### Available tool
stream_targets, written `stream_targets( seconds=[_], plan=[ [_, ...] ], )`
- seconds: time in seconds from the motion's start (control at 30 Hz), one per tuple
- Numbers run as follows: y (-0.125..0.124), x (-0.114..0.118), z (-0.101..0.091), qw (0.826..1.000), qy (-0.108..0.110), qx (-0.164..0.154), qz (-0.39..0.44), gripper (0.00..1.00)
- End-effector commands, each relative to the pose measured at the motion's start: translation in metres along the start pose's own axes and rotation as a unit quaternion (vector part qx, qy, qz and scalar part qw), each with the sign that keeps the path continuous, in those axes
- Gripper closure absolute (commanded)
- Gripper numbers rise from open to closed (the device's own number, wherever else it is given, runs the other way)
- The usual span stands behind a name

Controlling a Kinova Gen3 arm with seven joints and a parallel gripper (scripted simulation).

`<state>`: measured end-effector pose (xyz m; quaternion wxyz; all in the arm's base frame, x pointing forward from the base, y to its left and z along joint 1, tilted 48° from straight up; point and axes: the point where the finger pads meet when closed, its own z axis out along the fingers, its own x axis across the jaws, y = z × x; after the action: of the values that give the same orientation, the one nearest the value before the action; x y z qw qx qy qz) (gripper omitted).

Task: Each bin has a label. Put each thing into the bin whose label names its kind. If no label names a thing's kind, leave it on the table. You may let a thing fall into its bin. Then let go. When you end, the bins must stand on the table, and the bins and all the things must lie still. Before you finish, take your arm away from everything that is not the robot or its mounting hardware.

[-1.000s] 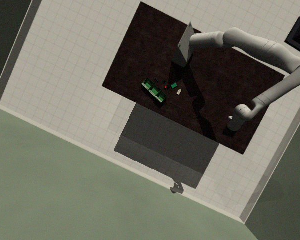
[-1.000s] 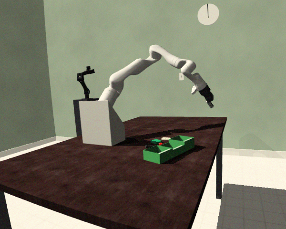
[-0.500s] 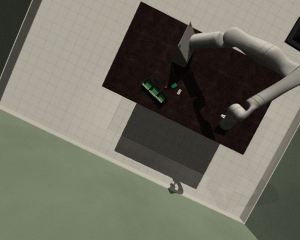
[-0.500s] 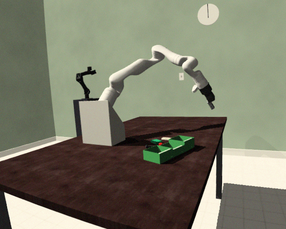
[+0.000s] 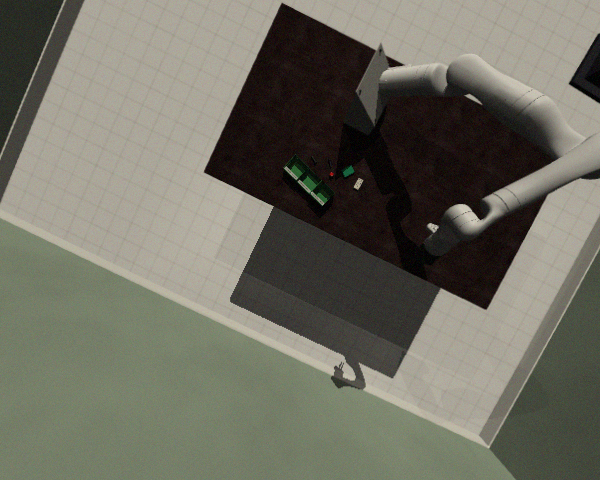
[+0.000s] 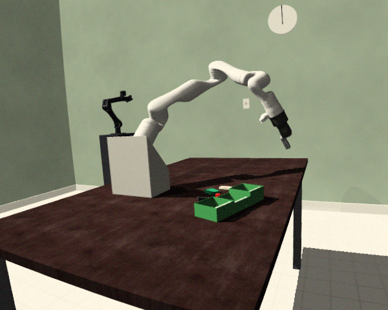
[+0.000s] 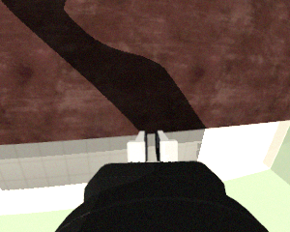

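Three joined green bins (image 5: 304,184) (image 6: 205,212) stand in a row on the table, with pale labels too small to read. Beside them lie a green block (image 5: 348,171) (image 6: 212,191), a cream piece with dark spots (image 5: 358,183) (image 6: 225,187), a small red thing (image 5: 331,175) (image 6: 218,194) and a small dark thing (image 5: 313,160). Another thin dark thing (image 5: 329,163) is hard to make out. My gripper (image 6: 285,143) (image 7: 151,141) is slightly open and empty, high above the table and far from the bins; the arm hides its fingers in the top view.
The dark table (image 5: 269,93) (image 6: 120,240) (image 7: 242,63) has its edge below my gripper in the wrist view. The pale arm base (image 5: 368,98) (image 6: 130,166) stands behind the things. A black arm (image 6: 112,115) stands on a separate stand at the back.
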<state>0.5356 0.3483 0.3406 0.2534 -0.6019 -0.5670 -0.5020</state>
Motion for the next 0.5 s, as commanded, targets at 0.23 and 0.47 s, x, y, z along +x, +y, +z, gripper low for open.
stream_targets(
  seconds=[0.23, 0.47],
  plan=[
    [0.007, -0.056, -0.021, 1.000, -0.029, 0.008, 0.002, 0.69],
    [0.005, -0.090, -0.037, 0.998, -0.050, 0.023, -0.003, 0.69]
  ],
)
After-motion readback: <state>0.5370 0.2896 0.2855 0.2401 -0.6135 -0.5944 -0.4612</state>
